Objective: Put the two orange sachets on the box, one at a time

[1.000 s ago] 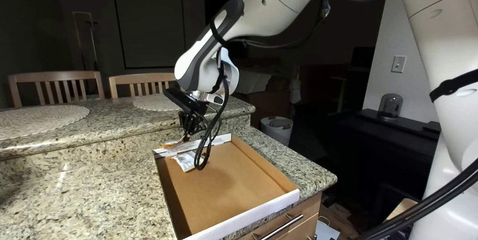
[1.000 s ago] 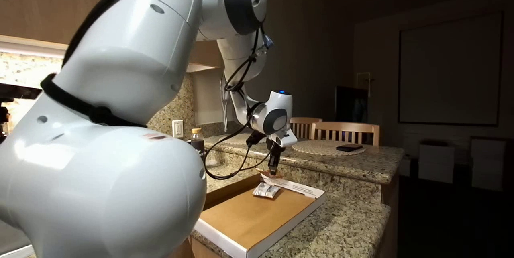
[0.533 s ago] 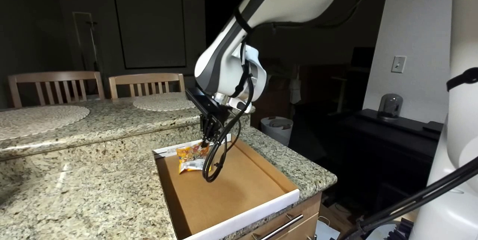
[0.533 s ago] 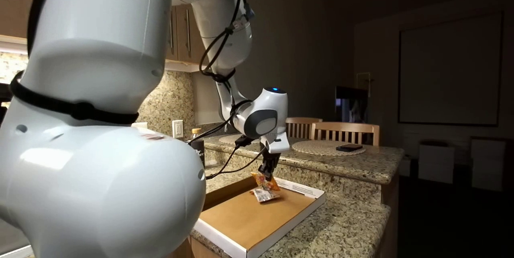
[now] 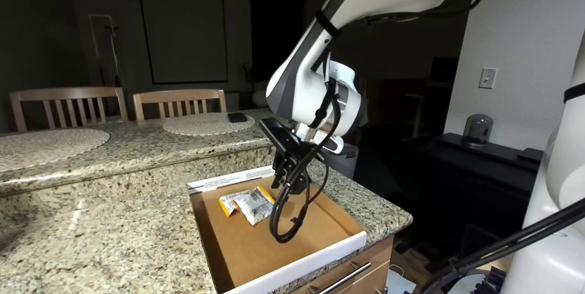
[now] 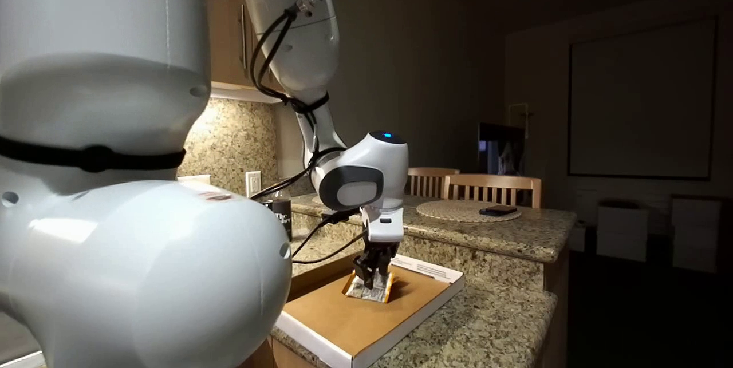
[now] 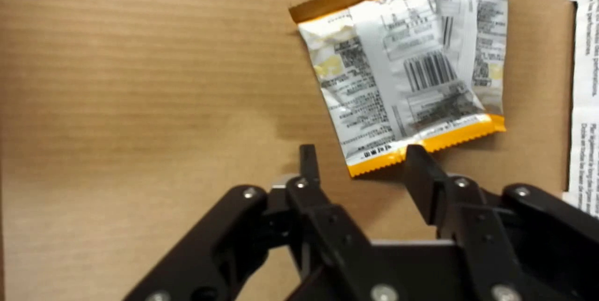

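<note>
Both orange sachets lie in the box (image 5: 292, 243), white printed backs up with orange edges. In the wrist view the upper sachet (image 7: 383, 71) partly covers the lower sachet (image 7: 489, 43). They form one overlapping patch in an exterior view, where the upper sachet (image 5: 257, 206) is clearest. My gripper (image 7: 361, 153) is open, its fingertips well apart and nothing clasped. Its right fingertip (image 7: 416, 156) overlaps the upper sachet's orange edge in that view; whether they touch I cannot tell. In an exterior view the gripper (image 6: 373, 279) hangs low over the sachets, hiding part of them.
The box's white printed rim (image 5: 233, 179) runs along the raised granite ledge (image 5: 137, 159). On that ledge are woven placemats (image 5: 50, 145) and a dark phone (image 5: 237, 117). A dark bottle (image 6: 282, 216) stands on the counter. Cables (image 5: 292, 221) loop down beside the gripper.
My gripper has carried a sachet from above the printed rim further over the box and has opened. That sachet now rests on the one lying there.
</note>
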